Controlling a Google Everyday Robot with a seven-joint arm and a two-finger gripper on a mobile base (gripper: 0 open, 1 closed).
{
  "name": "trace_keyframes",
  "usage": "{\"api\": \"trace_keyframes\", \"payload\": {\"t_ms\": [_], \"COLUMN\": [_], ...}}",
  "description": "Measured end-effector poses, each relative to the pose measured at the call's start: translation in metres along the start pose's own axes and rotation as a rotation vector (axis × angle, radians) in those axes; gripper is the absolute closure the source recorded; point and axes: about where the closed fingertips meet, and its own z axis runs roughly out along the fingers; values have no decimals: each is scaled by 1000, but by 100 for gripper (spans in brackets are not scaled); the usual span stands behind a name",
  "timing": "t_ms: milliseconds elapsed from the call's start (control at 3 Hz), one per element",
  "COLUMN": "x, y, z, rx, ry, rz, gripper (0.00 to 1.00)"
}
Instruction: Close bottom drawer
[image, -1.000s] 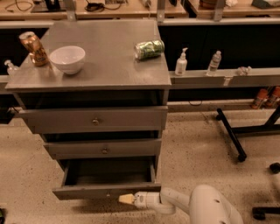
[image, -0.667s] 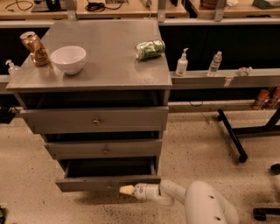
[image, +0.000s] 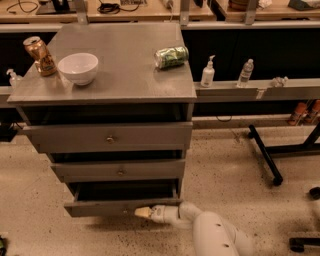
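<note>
Grey bottom drawer (image: 95, 207) sits partly open, the tool (image: 142, 212) against its front panel just right of centre, whether open or closed I cannot tell.

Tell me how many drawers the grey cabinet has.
3. The top drawer is highest, the middle drawer is below it, and the bottom drawer is lowest, partly open. The gripper is at the bottom drawer's front.
</note>
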Motion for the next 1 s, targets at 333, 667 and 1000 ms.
{"api": "trace_keyframes", "payload": {"t_ms": [333,667,1000], "x": [2,-31,-29], "y": [1,3,4], "z": [0,-9,-10], "rx": [0,3,3], "ry": [0,-63,-63], "rz": [0,-21,-21], "gripper": [100,100,100]}}
